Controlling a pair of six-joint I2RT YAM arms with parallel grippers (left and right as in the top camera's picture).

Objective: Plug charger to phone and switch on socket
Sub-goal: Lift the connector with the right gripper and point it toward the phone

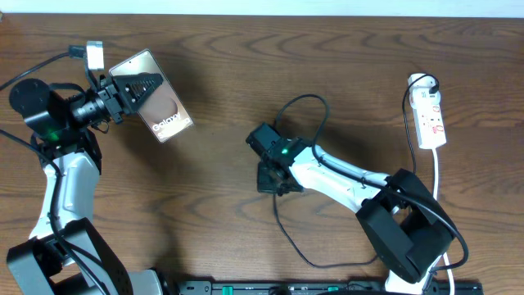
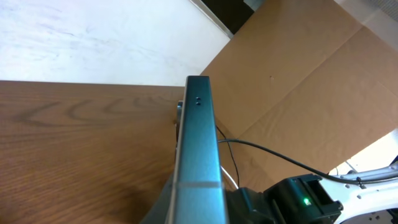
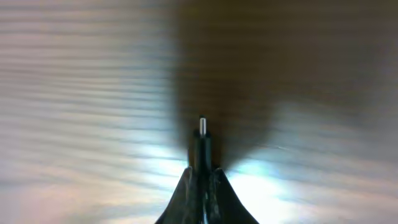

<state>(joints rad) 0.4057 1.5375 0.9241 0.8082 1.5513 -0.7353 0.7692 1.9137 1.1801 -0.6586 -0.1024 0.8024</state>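
Note:
My left gripper [image 1: 135, 86] is shut on the phone [image 1: 168, 119] and holds it tilted above the table at the upper left, its tan screen with white "Galaxy" lettering facing up. In the left wrist view the phone's grey-blue edge [image 2: 199, 149] runs up the middle. My right gripper [image 1: 270, 176] at mid-table is shut on the charger's black plug tip [image 3: 203, 134], which sticks out past the fingers with its metal end forward, just above the wood. The thin black cable [image 1: 307, 102] loops in front of it. The white socket [image 1: 431, 119] lies at the far right.
A white cord [image 1: 438, 176] runs from the socket down the right side. A brown cardboard sheet [image 2: 298, 81] stands beyond the table's right edge. A black bar [image 1: 311, 287] lies along the front edge.

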